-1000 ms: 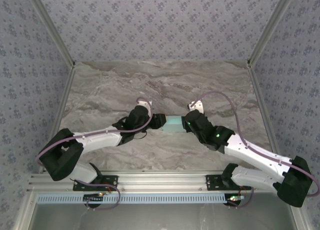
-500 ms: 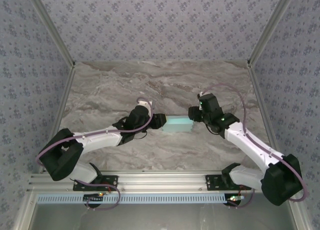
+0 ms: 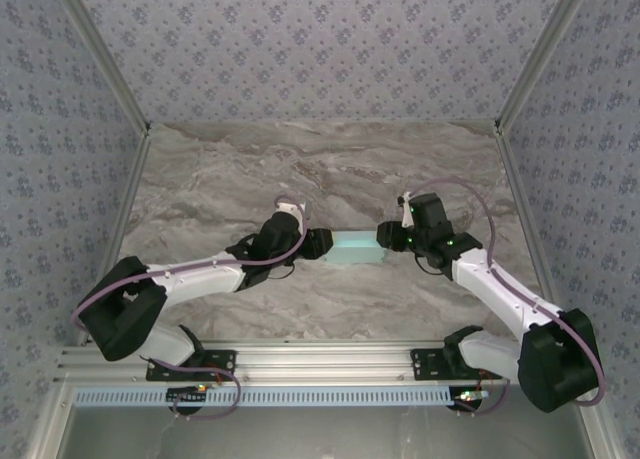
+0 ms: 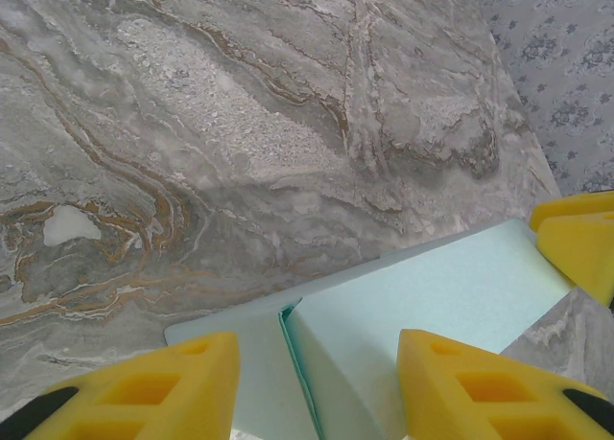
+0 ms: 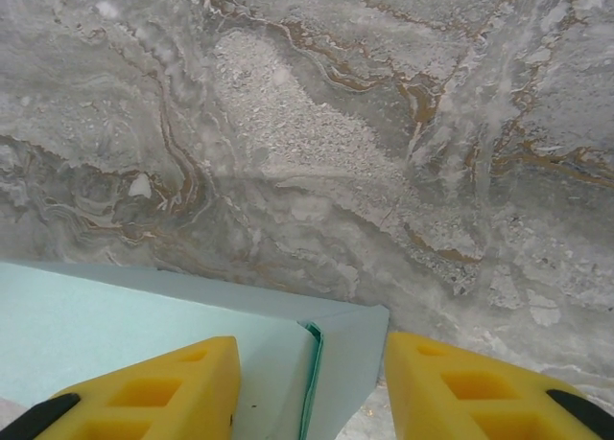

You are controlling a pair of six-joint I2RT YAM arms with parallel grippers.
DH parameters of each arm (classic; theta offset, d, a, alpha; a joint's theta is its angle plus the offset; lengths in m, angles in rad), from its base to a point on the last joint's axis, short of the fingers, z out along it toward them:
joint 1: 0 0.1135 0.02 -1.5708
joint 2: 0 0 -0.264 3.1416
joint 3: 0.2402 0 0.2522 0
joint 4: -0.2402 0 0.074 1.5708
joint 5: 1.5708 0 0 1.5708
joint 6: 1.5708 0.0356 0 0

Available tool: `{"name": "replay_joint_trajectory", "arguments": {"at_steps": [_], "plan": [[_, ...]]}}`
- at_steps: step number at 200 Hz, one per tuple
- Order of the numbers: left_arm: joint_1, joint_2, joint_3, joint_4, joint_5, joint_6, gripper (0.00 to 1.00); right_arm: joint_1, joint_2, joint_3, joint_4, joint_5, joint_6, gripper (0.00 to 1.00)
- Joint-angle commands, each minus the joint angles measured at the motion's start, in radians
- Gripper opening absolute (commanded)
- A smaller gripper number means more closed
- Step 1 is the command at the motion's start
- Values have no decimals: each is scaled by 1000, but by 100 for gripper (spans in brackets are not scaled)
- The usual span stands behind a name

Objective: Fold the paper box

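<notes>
The paper box is a small light blue rectangular box lying flat on the marble table, between both grippers. My left gripper is at its left end, open. In the left wrist view its yellow fingers straddle the box, where an end flap lies beside a folded seam. My right gripper is at the right end, also open. In the right wrist view the box and its end flap sit between the yellow fingertips. The right gripper's fingers show beyond the box's far end.
Patterned walls enclose the table at the back and sides. An aluminium rail with the arm bases runs along the near edge. Bare marble lies behind the box.
My right arm has swung its wrist out to the right and turned to face the box's right end. The left arm and the box have stayed put.
</notes>
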Motion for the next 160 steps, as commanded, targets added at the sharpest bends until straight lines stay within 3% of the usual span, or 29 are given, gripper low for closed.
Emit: {"name": "replay_joint_trajectory", "arguments": {"at_steps": [1, 65, 160], "plan": [[-11, 23, -34, -162, 1, 14, 46, -10, 4, -63, -71, -14, 13, 45], [-9, 37, -108, -138, 44, -48, 46, -22, -21, -198, -15, -61, 70, 44], [8, 59, -129, -64, 108, -109, 32, -24, 24, -247, 65, -98, 105, 34]]}}
